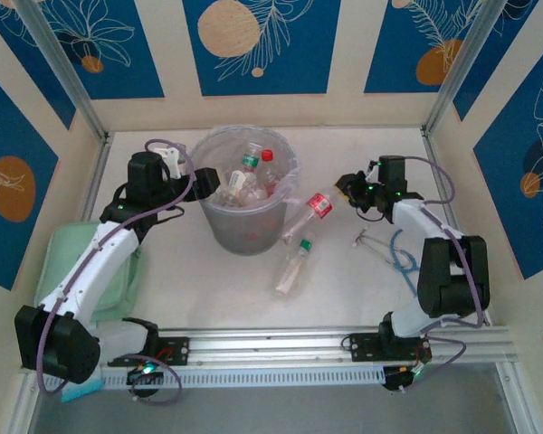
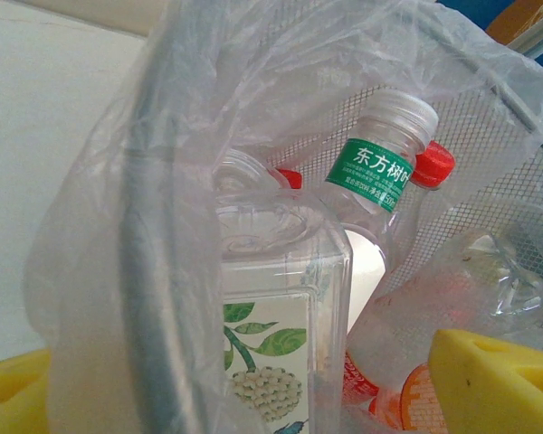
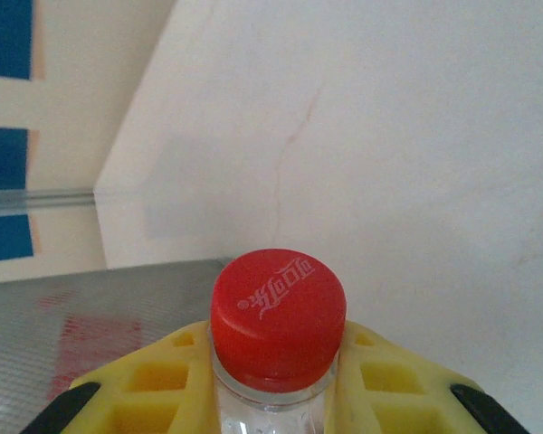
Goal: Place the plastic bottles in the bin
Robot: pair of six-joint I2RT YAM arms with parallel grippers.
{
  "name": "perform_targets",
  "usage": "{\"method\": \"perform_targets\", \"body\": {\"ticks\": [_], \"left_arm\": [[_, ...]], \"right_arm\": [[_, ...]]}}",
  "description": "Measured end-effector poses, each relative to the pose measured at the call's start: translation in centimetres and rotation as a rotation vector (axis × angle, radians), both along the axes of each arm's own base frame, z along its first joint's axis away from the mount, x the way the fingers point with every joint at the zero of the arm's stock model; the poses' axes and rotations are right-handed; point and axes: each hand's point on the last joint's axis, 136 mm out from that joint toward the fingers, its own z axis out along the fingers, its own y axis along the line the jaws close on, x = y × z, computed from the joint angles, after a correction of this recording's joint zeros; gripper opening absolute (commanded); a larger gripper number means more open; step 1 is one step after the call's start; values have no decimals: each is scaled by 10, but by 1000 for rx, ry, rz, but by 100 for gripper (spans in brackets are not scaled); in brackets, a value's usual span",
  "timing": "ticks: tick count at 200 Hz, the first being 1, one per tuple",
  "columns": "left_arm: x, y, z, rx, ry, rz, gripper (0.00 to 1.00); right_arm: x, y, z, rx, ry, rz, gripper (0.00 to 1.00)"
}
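A red-capped bottle [image 3: 277,312] sits just right of the bin [image 1: 244,231], its neck pinched by the right end effector [image 1: 348,190]. A green-capped bottle [image 1: 294,262] lies nearer the counter's [image 1: 344,289] front edge, apart from both arms. More bottles [image 1: 249,176] stand inside the bin at the counter's far middle; the left end effector [image 1: 175,165] hangs spread at its left rim.

1. A white table [image 1: 208,289] fills the middle.
2. A pale green tray [image 1: 125,285] lies flat on its left side.
3. A small wire object [image 1: 366,240] and a loop of blue cord [image 1: 400,259] lie close together on the right.
4. A metal rail [image 1: 281,344] runs along the near edge.
5. Blue wall panels [image 1: 299,63] bear orange discs and white leaf outlines.
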Motion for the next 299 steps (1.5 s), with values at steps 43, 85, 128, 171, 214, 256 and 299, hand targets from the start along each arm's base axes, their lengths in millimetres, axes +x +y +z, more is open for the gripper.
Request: {"method": "perform_targets", "body": {"ticks": [43,85,128,171,214,256,299], "left_arm": [[0,1,5,6,10,3,86],[3,1,19,26,-13,-2,86],[2,2,37,50,-39,-9,86],[-5,11,49,112,-57,2,86],[-20,17,62,119,-98,5,85],[-26,18,47,124,-65,3,73],[-33,20,29,131,-28,2,68]], "right_arm": [[-8,-54,84,-43,-203,-115,0],[-43,-69,192,-98,-510,-166,0],[-81,-36,285,-212,-860,-83,0],[-109,22,353,-356,-1179,65,0],[-103,80,391,-371,-1338,185,0],[-64,155,371,-417,-1375,375,2],[-24,220,318,-452,-1360,560,4]]}}
